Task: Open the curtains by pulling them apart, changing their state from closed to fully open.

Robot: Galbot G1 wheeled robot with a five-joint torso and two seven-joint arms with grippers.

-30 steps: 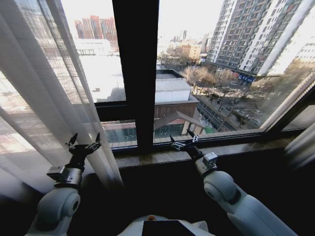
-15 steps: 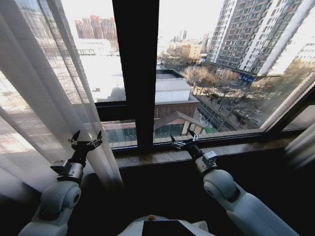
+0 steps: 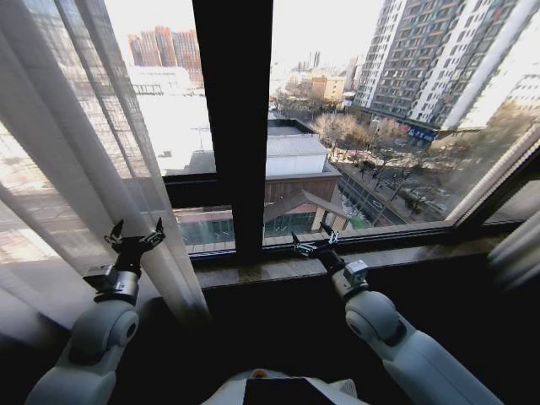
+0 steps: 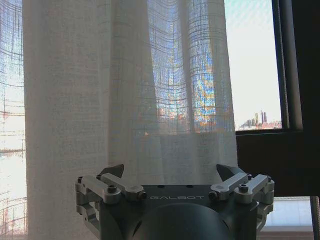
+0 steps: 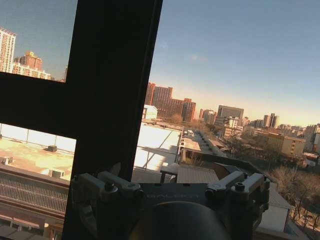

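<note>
My left gripper [image 3: 133,239] is wide open, empty, at left curtain [image 3: 76,169] edge; I'd pinch pleats deep b4 dragging left. Right gripper [image 3: 314,245] open, idle.

Before me a black window frame [image 3: 232,126] stands above a stone sill [image 3: 278,268]; outside, sunlit city buildings [image 3: 439,59].

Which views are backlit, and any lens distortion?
Head view: strong backlight through the sheer white pleated curtain panel, left gripper and right gripper near silhouette, black window frame bar and buildings bowed by wide-angle lens. Left wrist view: curtain glows. Right wrist view: frame black against bright sky.
</note>
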